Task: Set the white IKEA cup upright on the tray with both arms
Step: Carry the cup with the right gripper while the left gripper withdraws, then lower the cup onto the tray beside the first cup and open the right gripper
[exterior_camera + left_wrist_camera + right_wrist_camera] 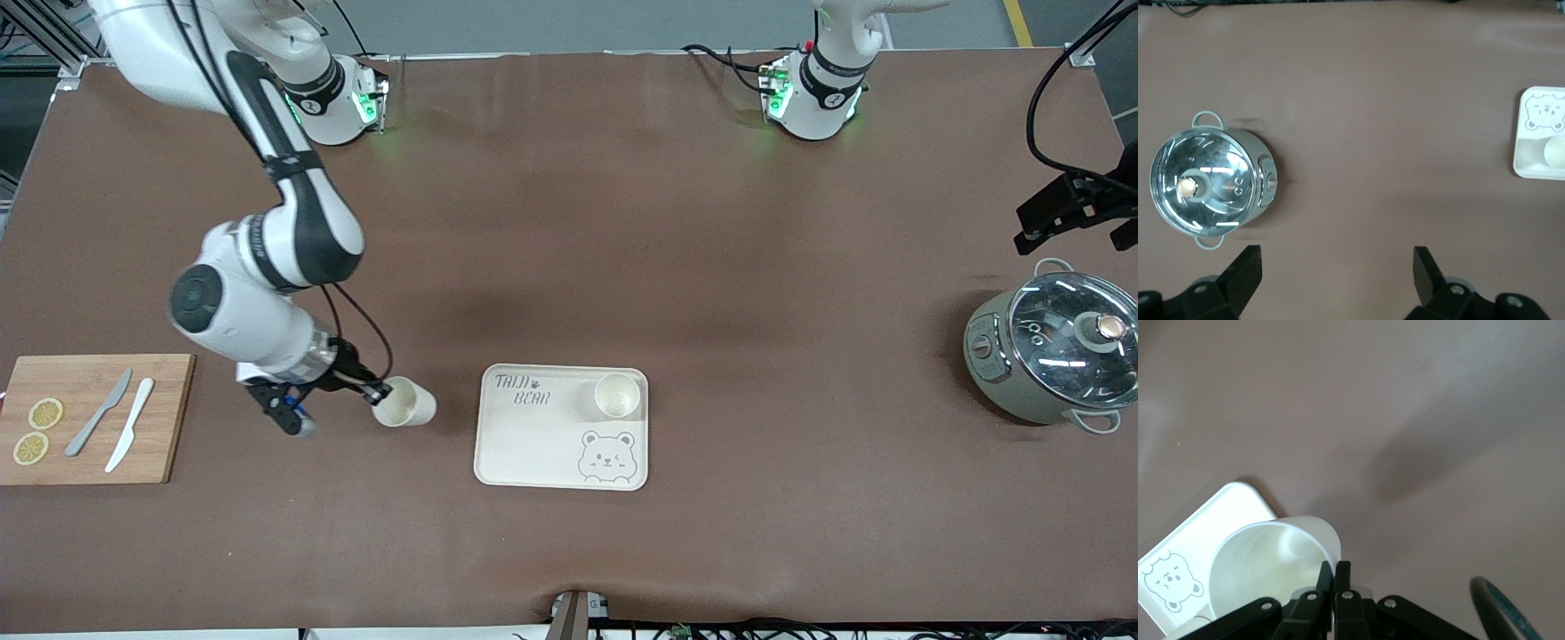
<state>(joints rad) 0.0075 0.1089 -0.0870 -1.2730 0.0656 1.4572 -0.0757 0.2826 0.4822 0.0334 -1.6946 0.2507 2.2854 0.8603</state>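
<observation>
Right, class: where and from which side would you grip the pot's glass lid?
Pinch the round knob at the centre of the lid, coming straight down from above: the lid lies flat and the knob is its only raised, narrow part.

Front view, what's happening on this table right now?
The right gripper has its jaws pinched shut on the rim of a white cup, holding it tilted between the wooden cutting board and the tray. A second white cup already stands upright on the tray, in the corner beside the lettering. The left gripper waits with jaws open, high over the table near the lidded pot.
</observation>
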